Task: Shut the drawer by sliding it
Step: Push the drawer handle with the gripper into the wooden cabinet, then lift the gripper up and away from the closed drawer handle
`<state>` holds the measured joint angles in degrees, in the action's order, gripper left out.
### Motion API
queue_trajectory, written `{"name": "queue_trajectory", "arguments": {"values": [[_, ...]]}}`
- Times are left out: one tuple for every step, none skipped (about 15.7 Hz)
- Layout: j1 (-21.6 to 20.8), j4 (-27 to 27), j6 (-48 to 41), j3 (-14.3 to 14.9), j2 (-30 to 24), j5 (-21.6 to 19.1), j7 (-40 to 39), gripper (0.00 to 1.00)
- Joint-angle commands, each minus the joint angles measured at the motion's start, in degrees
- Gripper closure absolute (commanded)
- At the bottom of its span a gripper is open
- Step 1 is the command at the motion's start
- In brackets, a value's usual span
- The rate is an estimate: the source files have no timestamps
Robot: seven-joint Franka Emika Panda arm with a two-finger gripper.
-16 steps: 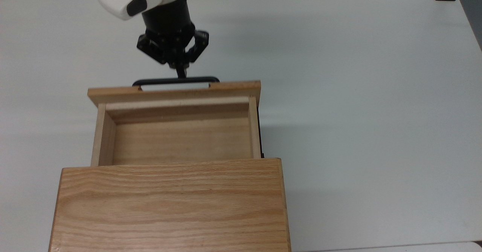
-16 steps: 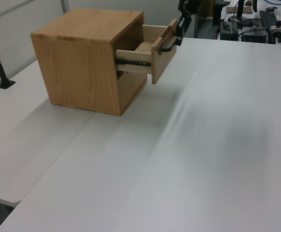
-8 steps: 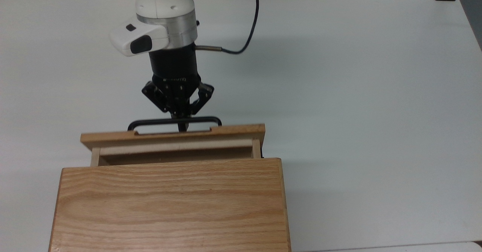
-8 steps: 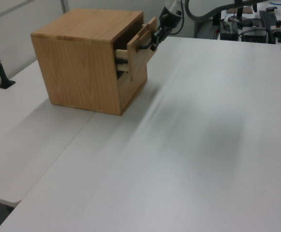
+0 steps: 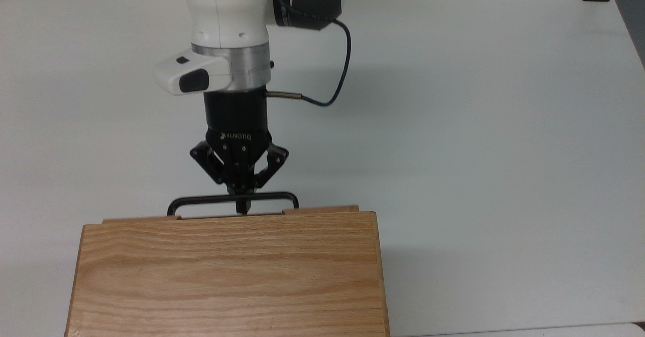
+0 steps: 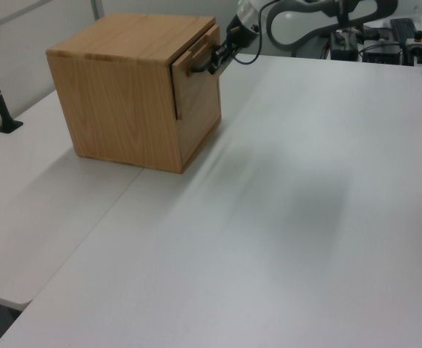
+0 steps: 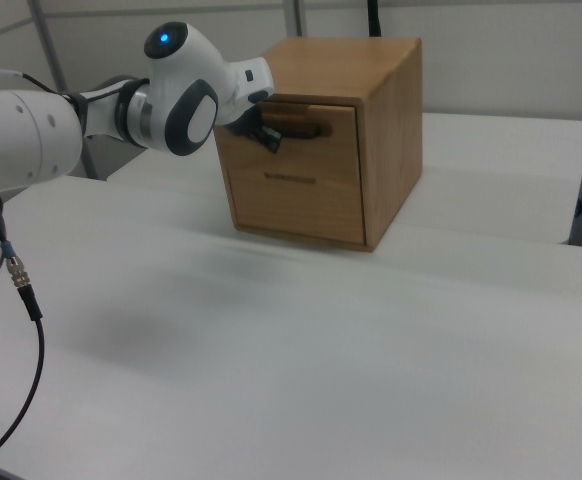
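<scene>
Drawer [image 5: 322,209] nearly all hidden inside the cabinet [image 5: 229,271]: in the top view a thin strip of its light wooden front panel pokes out past the cabinet's flat top, just ahead of the fingers [image 5: 242,207]. Drawer's box and its inside cannot be seen. In the left view the front panel [image 6: 196,83] sits almost flush with the cabinet's face [image 6: 117,109], a slight step at its edge. Handle [image 5: 201,200] is a thin black metal bar with rounded corners, standing off the panel; the fingers are pressed together into one narrow black tip that crosses the bar at about its middle and reaches the panel. Whether the tip pinches the bar or merely lies across it cannot be made out. Gripper [image 7: 263,134] in the right view is largely covered by the arm's white rounded shell [image 7: 186,90], its tip at the handle [image 7: 306,130]. Cabinet is oak-grained, box-shaped, cut off at the top view's lower edge. Desk [image 5: 478,125] is smooth, matte white. A black cable [image 5: 342,60] loops beside the arm's wrist.
</scene>
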<state>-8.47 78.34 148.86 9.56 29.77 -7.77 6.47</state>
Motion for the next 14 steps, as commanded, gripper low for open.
{"name": "queue_trajectory", "arguments": {"values": [[-1.46, -4.07, 7.92, 2.04, 4.5, -0.58, 1.26, 1.0], [-1.46, -4.07, 8.2, 2.47, 4.51, -0.58, 1.26, 1.0], [-1.46, -3.73, 8.11, 2.57, 4.33, -0.49, 1.26, 1.0], [-1.37, -3.46, 7.85, 2.57, 3.72, -0.49, 1.18, 1.0], [-1.37, -3.02, 7.5, 2.48, 2.5, -0.49, 1.09, 1.0], [-1.37, -0.58, 6.45, 2.57, 0.4, -0.49, 0.91, 1.0], [-1.37, 2.75, 4.88, 2.48, -2.41, -0.4, 0.56, 1.0], [-1.37, 5.74, 2.6, 2.48, -5.22, -0.31, 0.3, 1.0], [-1.37, 8.29, -0.82, 2.48, -7.86, -0.31, -0.57, 0.99], [-1.28, 9.97, -5.2, 2.48, -10.32, -0.31, -2.15, 0.97], [-1.02, 10.68, -11.16, 2.48, -12.43, -0.4, -3.47, 0.94], [-0.85, 10.78, -17.66, 2.48, -13.94, -0.4, -4.27, 0.9], [-0.67, 10.78, -24.16, 2.48, -15.6, -0.4, -4.36, 0.86], [-0.58, 11.04, -30.84, 2.48, -17.71, -0.31, -4.27, 0.82]]}}
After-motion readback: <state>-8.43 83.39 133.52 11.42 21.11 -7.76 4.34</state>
